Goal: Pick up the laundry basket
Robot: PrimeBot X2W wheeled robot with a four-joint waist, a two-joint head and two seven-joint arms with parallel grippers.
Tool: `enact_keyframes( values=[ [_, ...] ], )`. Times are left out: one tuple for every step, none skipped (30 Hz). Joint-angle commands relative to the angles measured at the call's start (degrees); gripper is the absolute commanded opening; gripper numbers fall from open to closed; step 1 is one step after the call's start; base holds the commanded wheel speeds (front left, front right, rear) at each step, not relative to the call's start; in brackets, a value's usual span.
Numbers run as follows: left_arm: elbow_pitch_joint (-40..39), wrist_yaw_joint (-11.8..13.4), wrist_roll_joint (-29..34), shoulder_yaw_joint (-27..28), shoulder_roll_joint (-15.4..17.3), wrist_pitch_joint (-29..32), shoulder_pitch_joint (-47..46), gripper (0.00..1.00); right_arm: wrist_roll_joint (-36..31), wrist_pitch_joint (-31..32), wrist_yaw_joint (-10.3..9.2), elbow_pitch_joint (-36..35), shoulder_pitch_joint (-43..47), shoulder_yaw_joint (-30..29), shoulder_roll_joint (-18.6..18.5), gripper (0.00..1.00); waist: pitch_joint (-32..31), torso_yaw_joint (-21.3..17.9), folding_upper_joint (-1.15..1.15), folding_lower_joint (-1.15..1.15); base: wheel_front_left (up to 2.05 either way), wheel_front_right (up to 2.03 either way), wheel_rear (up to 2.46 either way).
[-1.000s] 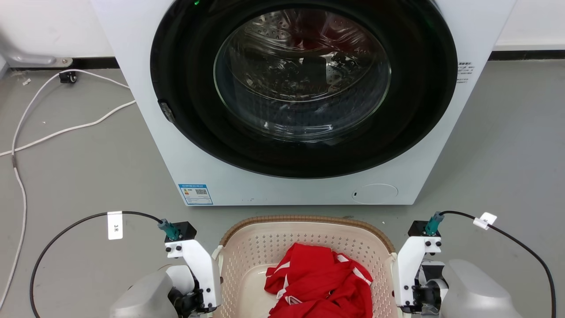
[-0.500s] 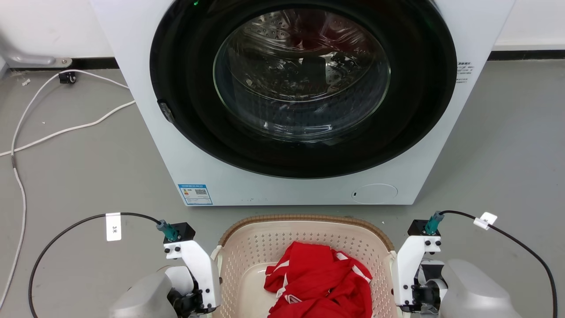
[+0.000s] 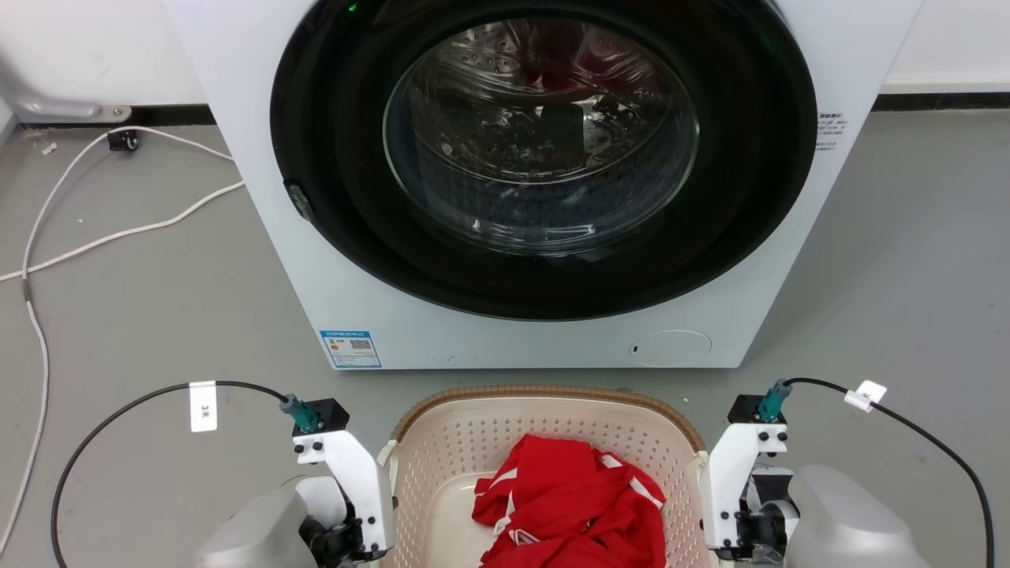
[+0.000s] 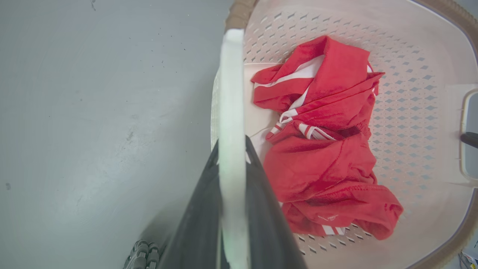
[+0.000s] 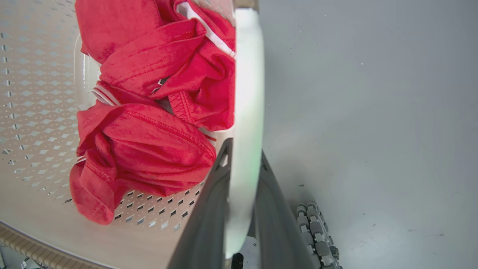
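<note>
The beige perforated plastic laundry basket [image 3: 552,392] with a brown woven-look rim lies at the bottom middle of the head view, just before the white front-loading washing machine [image 3: 473,347]. Its handle-to-handle axis runs left to right, parallel to the machine's front. The near end is cut off, so I cannot tell which axis is longer. A crumpled red garment [image 3: 568,505] lies inside. The left gripper [image 4: 232,149] clamps the white left handle [image 4: 231,93], and the right gripper [image 5: 244,149] clamps the white right handle [image 5: 246,74].

White brackets [image 3: 359,481], grey forearms [image 3: 848,517], black cables [image 3: 118,410] — teal plugs [image 3: 300,412]
</note>
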Motion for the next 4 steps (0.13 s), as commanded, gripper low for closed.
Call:
enact_keyframes(
  values=[
    [0.2,0.1,-0.1,0.0,0.5,-0.5,-0.6,0.0,-0.3,0.0,0.15,0.0,0.4,-0.1,0.0,0.0,0.0,0.0,0.0,0.0,0.0,0.0,0.0],
    [0.2,0.1,-0.2,-0.1,0.5,-0.5,-0.6,0.0,-0.3,-0.1,0.15,0.0,0.4,0.0,0.0,0.0,0.0,0.0,0.0,0.0,0.0,0.0,0.0],
    [0.2,0.1,-0.3,-0.1,0.5,-0.6,-0.6,0.0,-0.4,-0.1,0.15,0.0,0.4,0.0,0.0,0.0,0.0,0.0,0.0,0.0,0.0,0.0,0.0],
    [0.1,0.1,-0.3,-0.2,0.5,-0.6,-0.6,0.0,-0.4,-0.2,0.15,0.0,0.4,-0.1,0.0,0.0,0.0,0.0,0.0,0.0,0.0,0.0,0.0]
  ],
)
